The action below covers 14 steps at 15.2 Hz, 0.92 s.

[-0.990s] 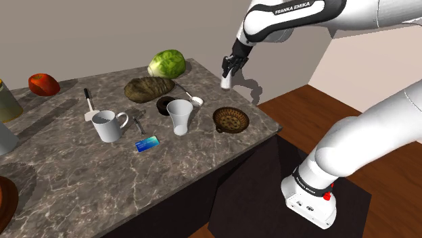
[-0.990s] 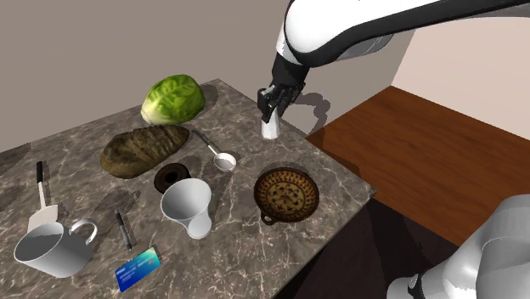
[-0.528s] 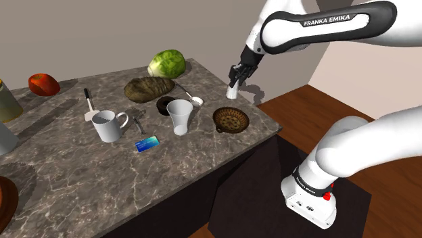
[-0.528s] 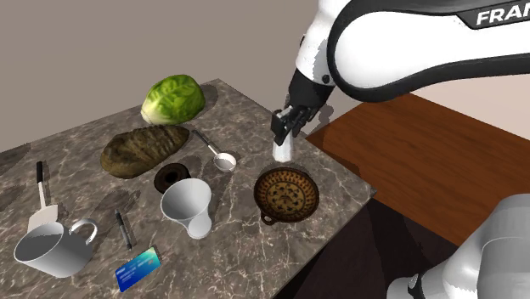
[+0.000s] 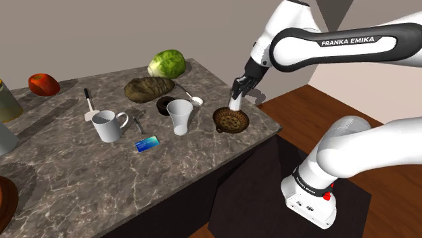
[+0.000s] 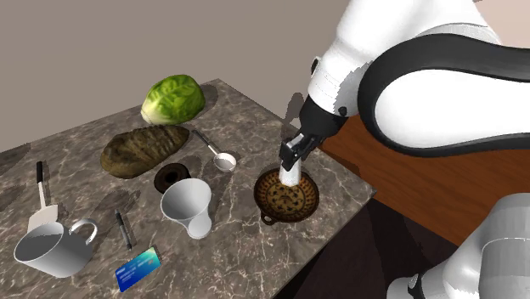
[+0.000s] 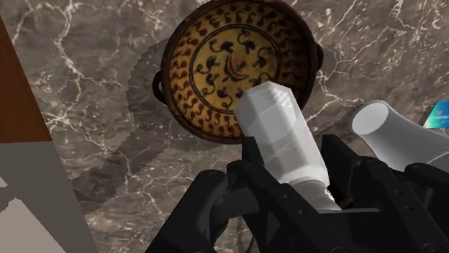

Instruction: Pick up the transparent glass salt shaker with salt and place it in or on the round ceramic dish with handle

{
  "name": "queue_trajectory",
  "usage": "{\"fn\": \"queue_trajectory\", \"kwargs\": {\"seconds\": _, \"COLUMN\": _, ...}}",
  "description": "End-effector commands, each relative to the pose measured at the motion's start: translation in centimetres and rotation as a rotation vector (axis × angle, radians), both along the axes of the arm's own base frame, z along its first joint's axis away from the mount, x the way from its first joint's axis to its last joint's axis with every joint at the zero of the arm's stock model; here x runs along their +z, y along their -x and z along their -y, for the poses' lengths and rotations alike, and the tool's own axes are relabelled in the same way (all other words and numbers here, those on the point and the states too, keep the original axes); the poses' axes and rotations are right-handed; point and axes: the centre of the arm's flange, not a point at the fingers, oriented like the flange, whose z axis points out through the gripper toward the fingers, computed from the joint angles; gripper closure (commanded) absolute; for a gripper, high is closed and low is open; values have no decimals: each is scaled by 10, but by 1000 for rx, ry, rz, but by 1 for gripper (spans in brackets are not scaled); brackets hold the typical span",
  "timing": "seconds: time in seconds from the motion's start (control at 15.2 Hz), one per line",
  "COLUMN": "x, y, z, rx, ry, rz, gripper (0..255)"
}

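Grey marble with white veins covers the surface (image 5: 101, 177), which stands beside a brown wooden floor (image 5: 379, 135); plain beige walls rise behind. Over the surface's end nearest the stand, the black claw (image 5: 235, 99) is clamped on the salt shaker (image 5: 234, 105), a pale, faceted, whitish bottle; in the wrist view both fingers (image 7: 248, 154) press its sides. The shaker hangs with its free end down over the round patterned dish (image 5: 243, 123), above the rim on the shoulder view's upper side; it seems to be just clear of the dish, though contact cannot be ruled out. The dish is brown with dark curling marks on a yellow inside and a small handle at each side (image 7: 216, 65).

Just beside the dish, toward the shoulder view's left, stands a white cup (image 5: 180, 116); then a blue card (image 5: 147, 143) and a white mug (image 5: 108, 126). Farther back lie a measuring spoon (image 5: 193, 99), a lumpy brown loaf (image 5: 149, 88) and a green lettuce (image 5: 167, 63); a red fruit (image 5: 43, 84) sits well apart at the far left.
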Motion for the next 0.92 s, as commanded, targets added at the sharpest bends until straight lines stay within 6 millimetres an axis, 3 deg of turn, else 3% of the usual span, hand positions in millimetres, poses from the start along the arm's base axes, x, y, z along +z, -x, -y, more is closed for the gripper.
{"fn": "queue_trajectory", "kwargs": {"seconds": 0.0, "x": -10, "y": 0, "z": -1, "rx": 0, "ry": 0, "rz": 0, "gripper": 255}}
{"fn": "queue_trajectory", "kwargs": {"seconds": 0.66, "x": -63, "y": 0, "z": -1, "rx": 0, "ry": 0, "rz": 0, "gripper": 255}}
{"fn": "queue_trajectory", "kwargs": {"seconds": 0.86, "x": -63, "y": 0, "z": -1, "rx": 0, "ry": 0, "rz": 0, "gripper": 255}}
